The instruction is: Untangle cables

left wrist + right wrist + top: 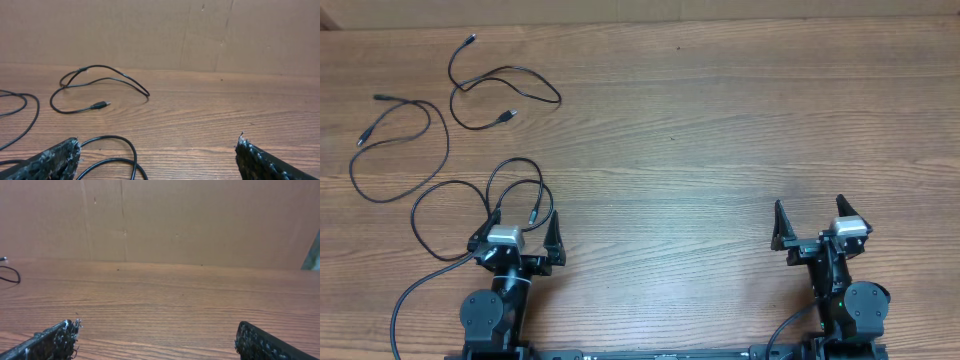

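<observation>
**Three thin black cables lying apart on a wooden table [720, 120], located with reference to the left gripper [518, 228].** The near cable [515, 160] is looped just ahead of that gripper. Its loops are stretched away from the gripper and both plug ends are turned back toward the fingers. In the left wrist view part of it is seen curving close beside the left finger [55, 160]. The left cable [447, 143] is spread farther ahead and to the left as one broad open loop, with both plug ends at its far-left side. The far cable [510, 68] is laid farthest ahead, with its long axis crosswise. One silver-tipped plug is pointed rightward and the other is directed away. The left gripper is shown spread wide, with nothing held. The right gripper [809, 208], well to the right, is likewise spread wide and nothing is held. A cardboard wall [150, 30] is set behind the table.
</observation>
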